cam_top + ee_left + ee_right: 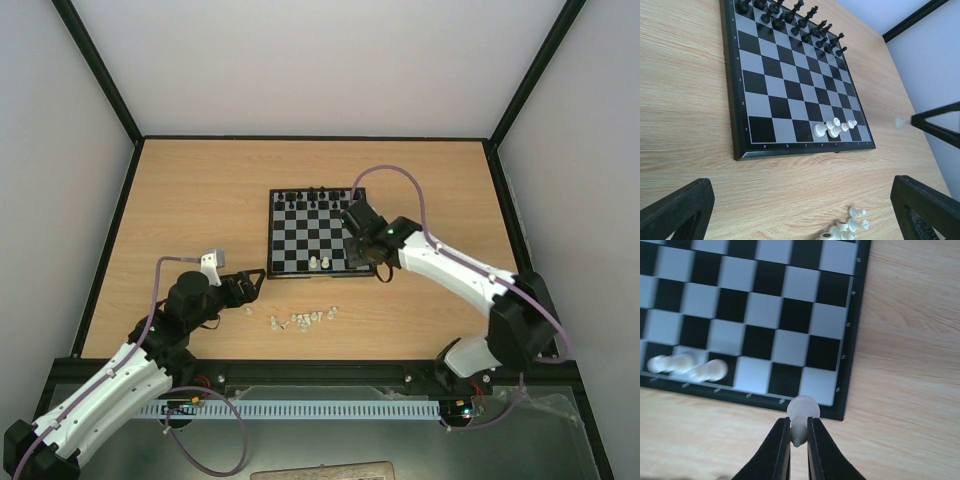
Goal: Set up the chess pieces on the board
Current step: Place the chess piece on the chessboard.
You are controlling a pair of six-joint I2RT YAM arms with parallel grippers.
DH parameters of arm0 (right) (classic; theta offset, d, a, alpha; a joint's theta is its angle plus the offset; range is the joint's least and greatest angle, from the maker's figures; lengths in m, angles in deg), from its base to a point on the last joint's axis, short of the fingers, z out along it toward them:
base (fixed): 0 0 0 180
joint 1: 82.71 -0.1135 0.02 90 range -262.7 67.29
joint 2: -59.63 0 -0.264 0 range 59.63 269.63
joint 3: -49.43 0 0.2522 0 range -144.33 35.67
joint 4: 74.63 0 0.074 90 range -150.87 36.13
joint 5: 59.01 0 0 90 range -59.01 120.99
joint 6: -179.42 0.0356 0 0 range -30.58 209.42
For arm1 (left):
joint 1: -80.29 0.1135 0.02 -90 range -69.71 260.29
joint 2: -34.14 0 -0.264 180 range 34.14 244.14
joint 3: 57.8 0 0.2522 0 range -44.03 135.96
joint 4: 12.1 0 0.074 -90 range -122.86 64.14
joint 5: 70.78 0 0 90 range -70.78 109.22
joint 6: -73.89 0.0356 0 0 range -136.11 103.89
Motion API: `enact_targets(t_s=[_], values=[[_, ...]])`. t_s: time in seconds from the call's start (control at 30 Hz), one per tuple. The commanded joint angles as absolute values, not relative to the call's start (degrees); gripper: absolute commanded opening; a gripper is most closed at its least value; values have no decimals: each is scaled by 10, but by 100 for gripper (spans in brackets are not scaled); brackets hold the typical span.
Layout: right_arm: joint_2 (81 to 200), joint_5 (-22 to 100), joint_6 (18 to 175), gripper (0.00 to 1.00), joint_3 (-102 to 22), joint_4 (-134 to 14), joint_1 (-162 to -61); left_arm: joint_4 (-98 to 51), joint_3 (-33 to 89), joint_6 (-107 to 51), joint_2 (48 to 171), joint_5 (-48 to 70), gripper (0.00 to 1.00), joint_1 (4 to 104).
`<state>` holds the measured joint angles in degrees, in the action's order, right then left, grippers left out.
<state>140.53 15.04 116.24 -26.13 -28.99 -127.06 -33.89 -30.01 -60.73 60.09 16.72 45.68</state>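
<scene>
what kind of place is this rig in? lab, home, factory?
Probably a lab robot cell: plain pale walls and a black frame enclose one wooden table, with the left arm and right arm mounted at its near edge and a chessboard laid out.

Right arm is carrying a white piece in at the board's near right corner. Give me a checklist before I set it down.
1. Grip: ok. The right gripper is shut on the white piece, with its base sticking out past the fingertips.
2. Alignment: cannot tell. The piece shows over the board at its corner border. Its height is unclear.
3. Corner squares free: ok. The nearest ones are bare.
4. Placed white pieces: ok. They stand upright on the near row, away from the corner.
5. Left gripper: ok. It is open and off the board, near the loose white pieces.
</scene>
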Motion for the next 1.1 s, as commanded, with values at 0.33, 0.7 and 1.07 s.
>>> enact_targets(t_s=[0.33, 0.7, 1.07], values=[[1586, 154, 1127, 6, -336, -304, -1192, -336, -303, -607, 596, 165, 99, 455], [1607, 183, 1117, 10, -332, -318, -1172, -340, -302, -605, 594, 169, 99, 455], [1584, 201, 1118, 21, -335, -310, -1172, -331, -302, -604, 607, 167, 100, 455]])
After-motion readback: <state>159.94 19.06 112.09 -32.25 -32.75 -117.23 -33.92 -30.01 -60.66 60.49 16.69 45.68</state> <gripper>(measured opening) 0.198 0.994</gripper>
